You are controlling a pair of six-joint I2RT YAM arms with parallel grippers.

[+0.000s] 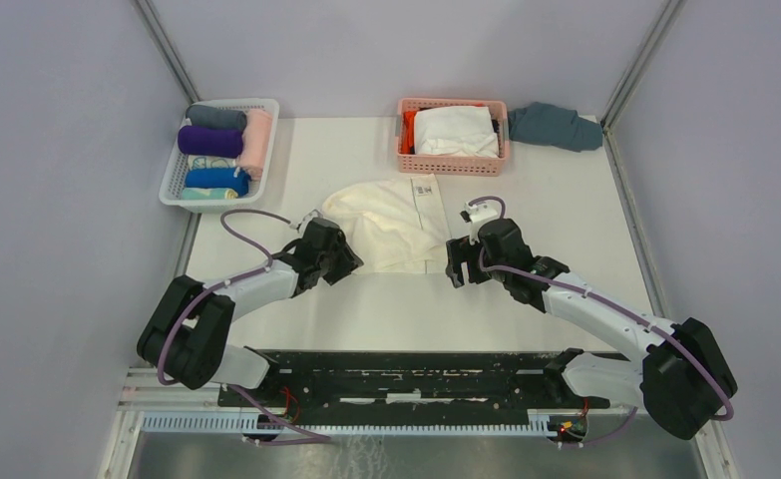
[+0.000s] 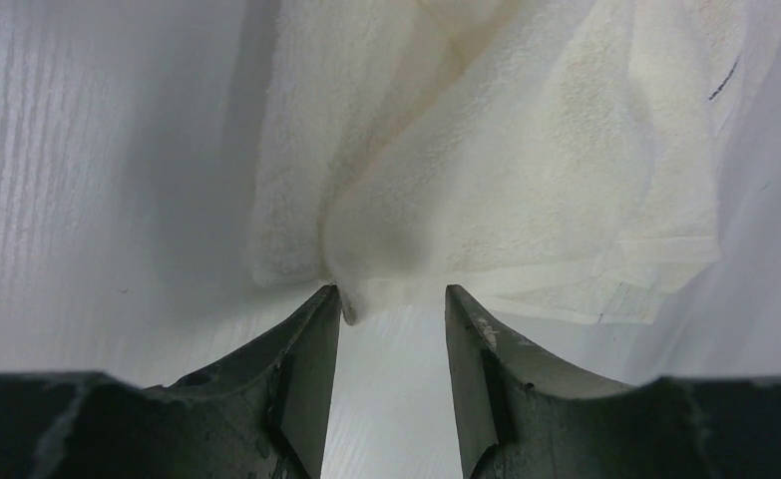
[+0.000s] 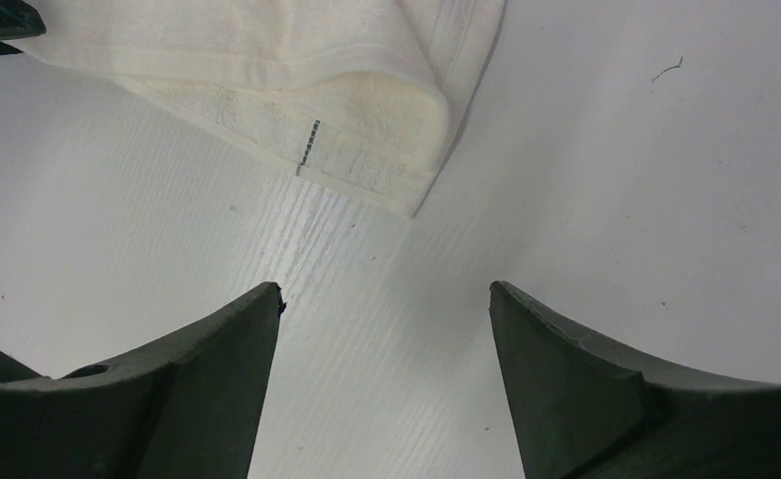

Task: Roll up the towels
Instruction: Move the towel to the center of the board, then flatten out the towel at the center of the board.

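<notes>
A cream-white towel (image 1: 391,225) lies loosely folded and rumpled in the middle of the table. My left gripper (image 1: 351,261) is at its near left edge. In the left wrist view the towel (image 2: 486,170) bulges down to the fingertips of the left gripper (image 2: 393,294), which is open, and a fold touches the left tip. My right gripper (image 1: 456,271) is at the towel's near right corner, open wide over bare table. The right wrist view has that corner of the towel (image 3: 346,110) just ahead of the right gripper (image 3: 386,289). A deep purple towel (image 1: 209,141) lies rolled in the white basket (image 1: 172,190).
The white basket at the back left also holds several other rolled cloths. A pink basket (image 1: 453,163) at the back centre holds a bright white cloth with orange fabric. A teal-grey cloth (image 1: 556,125) lies beside it at the back right. Walls close in the table's sides.
</notes>
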